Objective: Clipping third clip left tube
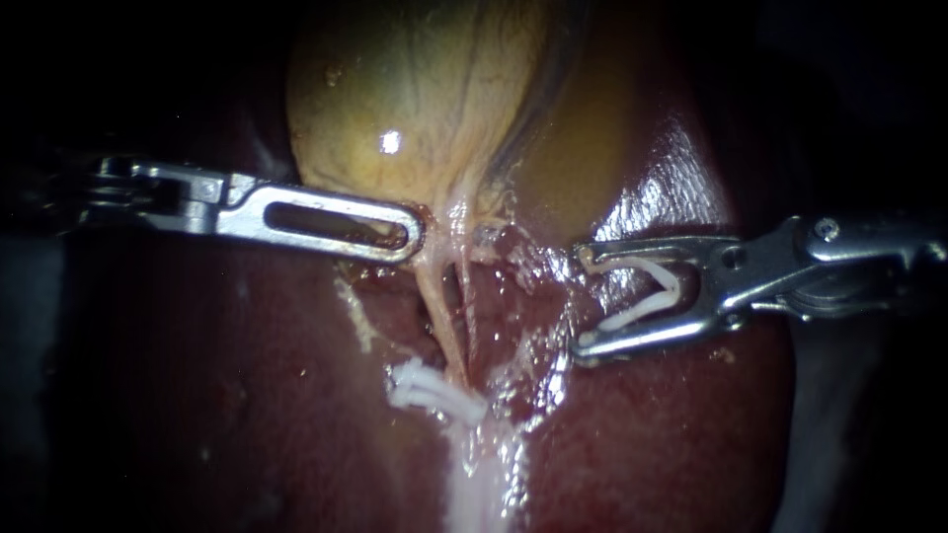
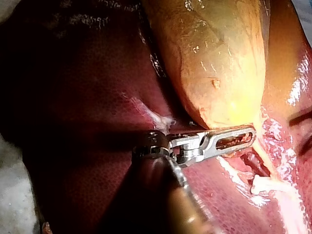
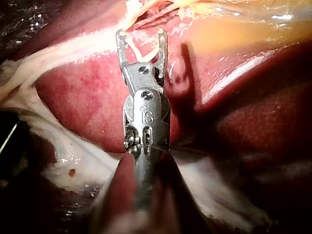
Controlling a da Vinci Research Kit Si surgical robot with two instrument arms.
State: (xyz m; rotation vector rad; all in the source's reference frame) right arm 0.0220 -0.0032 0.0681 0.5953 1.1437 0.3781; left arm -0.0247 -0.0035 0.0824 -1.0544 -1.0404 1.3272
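The left tube (image 1: 437, 308) is running as a thin pale strand from the gallbladder's neck down toward the bottom of the endoscope view, with the right tube (image 1: 467, 314) lying just beside it. Two placed clips (image 1: 432, 391), both white, are sitting close together across the lower end of these strands; whether they are crossing one tube or both cannot be told.

The right instrument (image 1: 583, 302) is coming in from the right and hovering over the liver (image 1: 247, 395), beside the tubes and apart from them. Its jaws are standing wide apart and carrying a loaded clip (image 1: 642, 304), a white V with its legs resting against both jaws. In the right wrist view this instrument (image 3: 140, 34) is pointing toward the pale strands ahead of it, with red liver lying under its jaws.

The left instrument (image 1: 407, 237) is reaching in from the left. Its slotted jaws are lying together and pinching the lower edge of the gallbladder (image 1: 415, 99) at its neck, just beside the upper end of the left tube. In the left wrist view the yellow gallbladder is bulging beside this instrument (image 2: 251, 134), and the placed clips are showing white ahead of its jaws and a little to one side
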